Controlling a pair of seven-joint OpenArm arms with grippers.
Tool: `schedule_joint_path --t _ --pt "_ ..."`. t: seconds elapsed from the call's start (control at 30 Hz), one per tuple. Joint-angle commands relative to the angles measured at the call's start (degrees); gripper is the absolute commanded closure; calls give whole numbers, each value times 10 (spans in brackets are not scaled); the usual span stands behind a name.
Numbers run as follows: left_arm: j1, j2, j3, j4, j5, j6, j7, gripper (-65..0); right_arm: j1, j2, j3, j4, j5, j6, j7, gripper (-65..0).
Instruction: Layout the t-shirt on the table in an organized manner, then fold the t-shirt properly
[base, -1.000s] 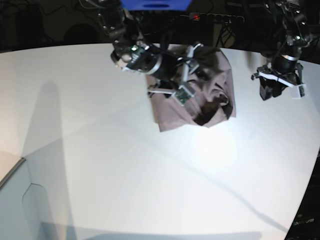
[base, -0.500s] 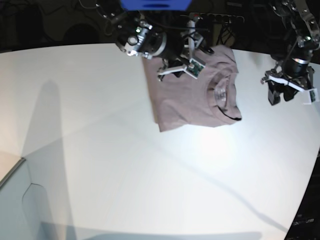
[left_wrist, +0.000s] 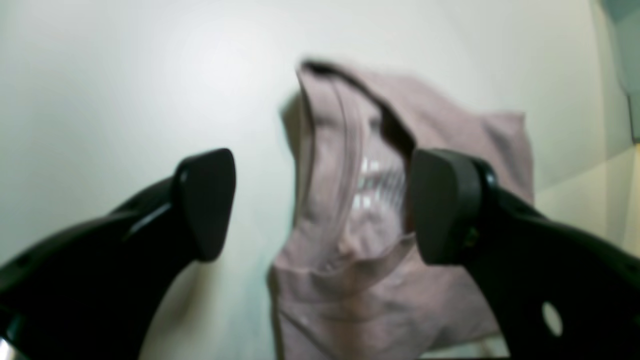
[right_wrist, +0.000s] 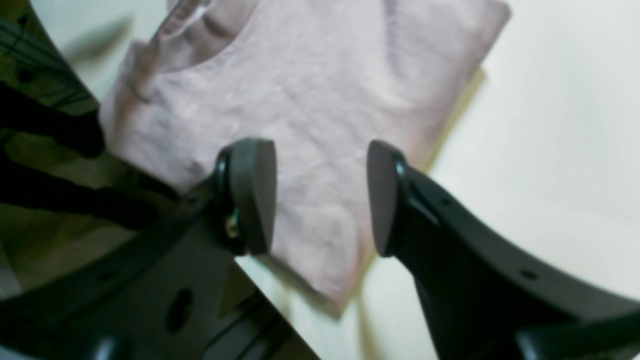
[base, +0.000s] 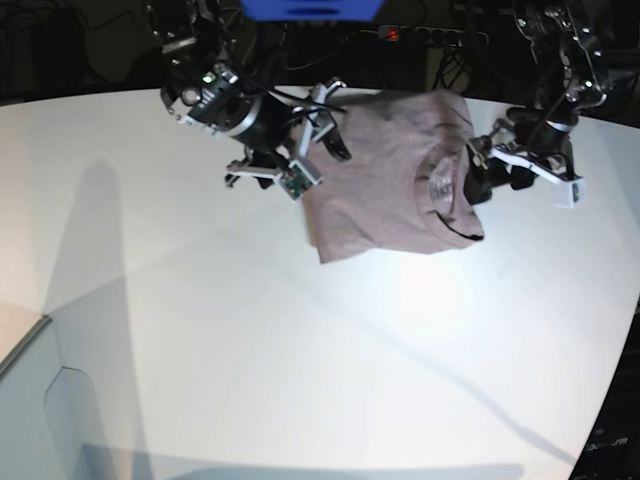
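Base view shows the shirt (base: 385, 175) folded into a compact rectangle near the far edge of the table (base: 300, 350), collar toward the left gripper (base: 487, 172). Layout and folding look largely done; the collar edge still puckers, so some tidying may remain. Both grippers hold nothing: the left one's jaws stand wide apart just beside the collar, and the right gripper (right_wrist: 320, 195) hangs with jaws parted above the cloth.

A power strip (base: 432, 36) with cables lies behind the table's far edge.
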Motion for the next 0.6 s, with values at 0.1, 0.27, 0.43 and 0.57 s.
schedule_joint_path --t 0.1,0.27,0.43,0.57 --pt "-5 -5 18 -48 -9 -2 -10 -527 -5 -4 13 10 9 10 12 -294" --pt "-23 -5 41 -84 -4 -2 -10 -529 -6 -4 31 10 9 10 12 -294" --pt "-51 -7 43 -135 -4 -2 -10 -529 -3 -4 36 10 9 10 12 -294" --pt "-56 -8 50 -152 -4 -2 -9 -527 -1 -4 50 10 9 10 12 -294"
